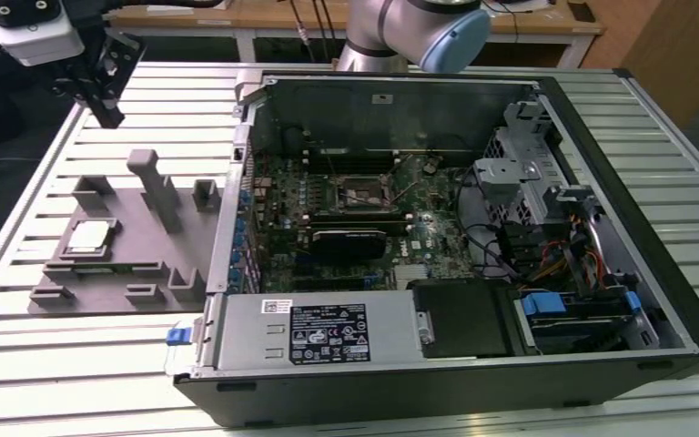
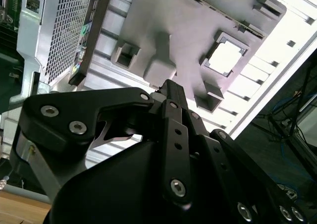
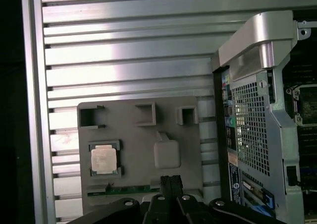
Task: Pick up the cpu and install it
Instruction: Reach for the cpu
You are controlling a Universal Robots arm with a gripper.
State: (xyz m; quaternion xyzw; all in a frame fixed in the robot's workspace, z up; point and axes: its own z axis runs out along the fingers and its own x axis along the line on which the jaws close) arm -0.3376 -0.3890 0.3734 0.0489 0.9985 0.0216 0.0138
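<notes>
End effector [image 3: 171, 180] fingertips together, base cut off | cpu [image 3: 104, 160] in holder [image 3: 141, 144]

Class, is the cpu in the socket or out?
Out: the cpu lies flat in the grey holder beside the case.

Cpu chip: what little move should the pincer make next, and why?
Probably slide the pincer across until it hangs above the cpu. The cpu lies in its pocket on the grey holder, off to one side of the shut, empty pincer, so it can't be grabbed from here.
</notes>
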